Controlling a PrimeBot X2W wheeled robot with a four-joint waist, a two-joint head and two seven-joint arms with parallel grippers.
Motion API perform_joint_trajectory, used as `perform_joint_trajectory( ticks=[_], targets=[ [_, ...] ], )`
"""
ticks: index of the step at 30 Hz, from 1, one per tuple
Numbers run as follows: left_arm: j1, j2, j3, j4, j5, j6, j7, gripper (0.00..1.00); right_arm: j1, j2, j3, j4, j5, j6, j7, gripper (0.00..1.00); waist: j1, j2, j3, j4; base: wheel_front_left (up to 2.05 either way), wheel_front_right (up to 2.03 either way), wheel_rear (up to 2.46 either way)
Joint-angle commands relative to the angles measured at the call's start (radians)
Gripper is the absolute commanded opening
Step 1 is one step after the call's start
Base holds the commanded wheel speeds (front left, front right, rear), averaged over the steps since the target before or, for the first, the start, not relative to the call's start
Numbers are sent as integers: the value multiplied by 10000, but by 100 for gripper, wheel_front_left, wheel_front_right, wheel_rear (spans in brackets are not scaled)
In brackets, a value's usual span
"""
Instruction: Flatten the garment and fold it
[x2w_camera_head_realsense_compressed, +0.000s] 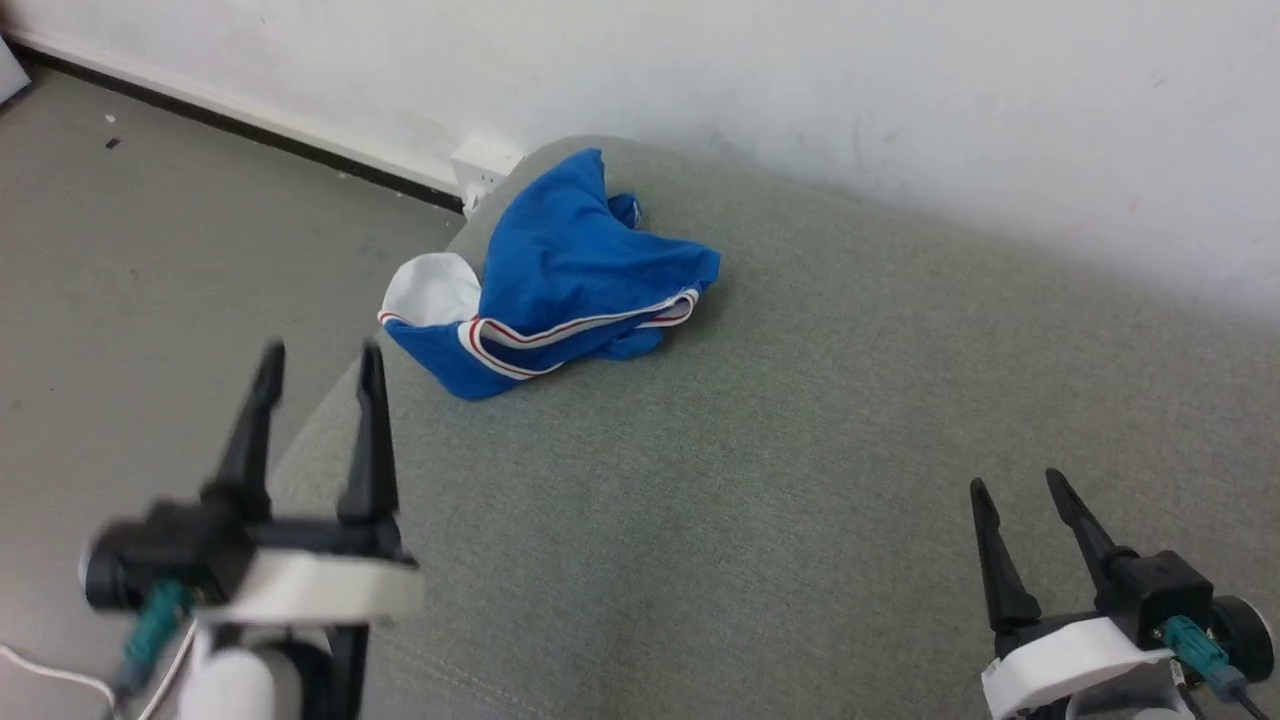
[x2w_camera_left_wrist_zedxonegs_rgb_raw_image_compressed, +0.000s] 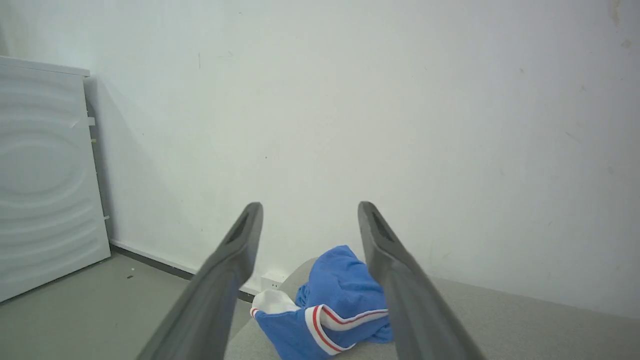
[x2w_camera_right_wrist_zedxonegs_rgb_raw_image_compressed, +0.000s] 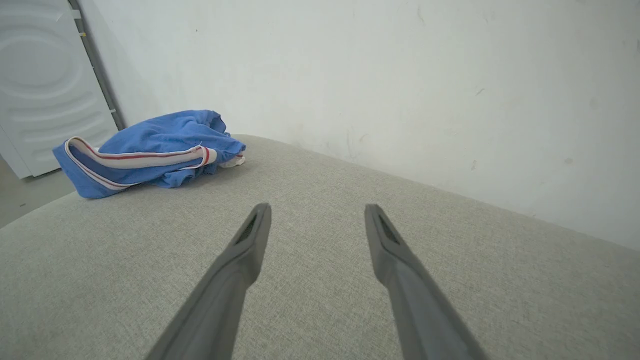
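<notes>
Right now the shirt (x2w_camera_head_realsense_compressed: 560, 270) lies bunched up at the far left corner of the grey cushion (x2w_camera_head_realsense_compressed: 800, 450), close to the wall (x2w_camera_head_realsense_compressed: 800, 80), with its white sleeve at the left edge. My left gripper (x2w_camera_head_realsense_compressed: 320, 350) and right gripper (x2w_camera_head_realsense_compressed: 1015, 482) both stand wide open, holding nothing and touching no cloth.

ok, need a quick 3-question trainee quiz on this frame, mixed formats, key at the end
1. True or false: the garment lies flat and fully spread out.
2. The left end effector is: A) shut on the garment, B) open and empty, C) shut and empty.
3. Which is nearer the garment: the left end effector or the right end effector?

Key: 1 false, it is crumpled in a heap; 2 B; 3 left.
</notes>
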Motion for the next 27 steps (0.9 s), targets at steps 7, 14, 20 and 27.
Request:
perform_joint_trajectory(
  ticks=[7, 14, 20, 27],
  targets=[
    [-3670, 1184, 158, -26, -285, -627, 2055, 100, -439, 24, -212, -606, -498, -9, -13, 100, 0, 0, 1035, -211, 0, 0, 0],
    [-6551, 2620, -229, 1667, -575, -1164, 3826, 100, -893, 24, -118, -1717, -932, -9, 345, 100, 0, 0, 2050, -840, 0, 0, 0],
    [-7958, 3342, -928, 3580, -1321, -1301, 4751, 100, -1257, 24, 9, -2513, -1236, -9, 645, 100, 0, 0, 2849, -1433, 0, 0, 0],
    [-8767, 4435, -2600, 5175, -3091, -1320, 5934, 100, -1476, 24, 120, -3213, -1536, -9, 1033, 100, 0, 0, 3633, -1996, 0, 0, 0]
  ],
)
